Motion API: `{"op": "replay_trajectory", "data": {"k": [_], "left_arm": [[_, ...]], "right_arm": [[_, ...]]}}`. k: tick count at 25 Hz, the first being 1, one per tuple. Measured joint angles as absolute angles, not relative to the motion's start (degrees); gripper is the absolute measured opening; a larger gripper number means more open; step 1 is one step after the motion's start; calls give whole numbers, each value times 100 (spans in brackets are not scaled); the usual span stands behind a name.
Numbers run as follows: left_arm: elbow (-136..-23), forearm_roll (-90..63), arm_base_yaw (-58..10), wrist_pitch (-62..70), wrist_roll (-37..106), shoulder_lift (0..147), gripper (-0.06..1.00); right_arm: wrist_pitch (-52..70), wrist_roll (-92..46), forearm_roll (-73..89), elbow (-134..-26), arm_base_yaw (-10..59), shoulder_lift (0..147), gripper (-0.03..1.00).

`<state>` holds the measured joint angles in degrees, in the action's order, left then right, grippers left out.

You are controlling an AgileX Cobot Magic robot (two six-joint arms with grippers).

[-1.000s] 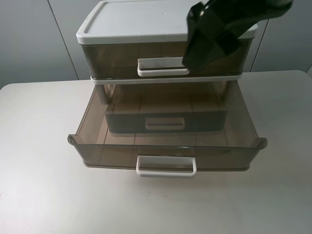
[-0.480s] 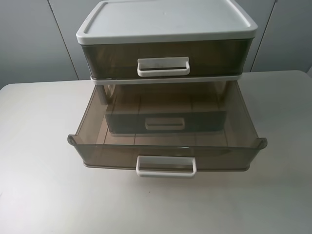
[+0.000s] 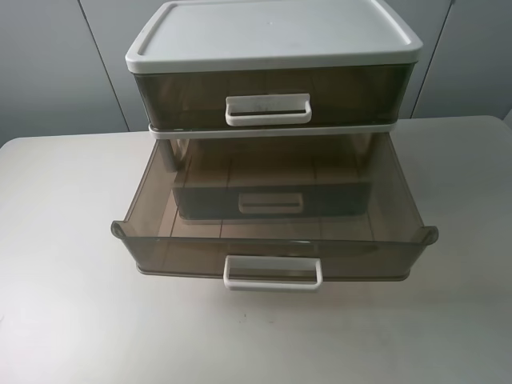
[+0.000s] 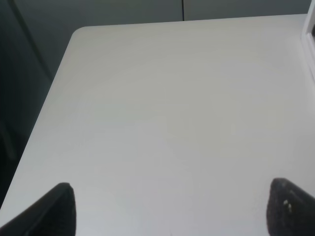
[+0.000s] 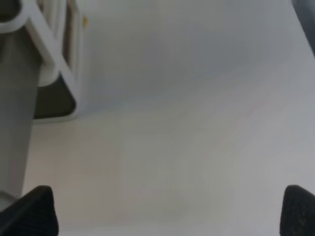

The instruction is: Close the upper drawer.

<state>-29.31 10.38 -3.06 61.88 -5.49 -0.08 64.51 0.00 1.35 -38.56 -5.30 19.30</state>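
Now, upper drawer: upper centre of the high view, front flush with the cabinet frame, sitting shut under the white lid.
Its handle: white loop with faint dark specks on the bar.
Lower drawer: pulled far out toward the bottom of the frame (clean white handle at its front), interior bare.
Table: pale surface, cabinet standing at its back edge.
Left gripper: two dark fingertips at the bottom corners of the left wrist view, spread wide apart, nothing between them, over bare tabletop.
Right gripper: fingertips likewise at the bottom corners of its view, wide apart and empty; cabinet corner in the upper left of that frame.
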Motion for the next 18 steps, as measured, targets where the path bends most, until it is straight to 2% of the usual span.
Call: {"op": "replay_trajectory", "data": {"k": [3,7,11,18], "left_arm": [[-2931,1038,-306,6188,-549,-8,74],[-2931,1038,-306,6188,-549,-8,74],[-2931,1038,-306,6188,-549,-8,74],[-2931,1038,-306,6188,-549,-8,74]], "right_arm": [[6348,0,238,-3450,-464,1141,69],[6301,-39,195,-3114,-13,167,69],[6301,0,127,-2922,341,11,69],[6289,0,115,-2895,397,-3,69]]}}
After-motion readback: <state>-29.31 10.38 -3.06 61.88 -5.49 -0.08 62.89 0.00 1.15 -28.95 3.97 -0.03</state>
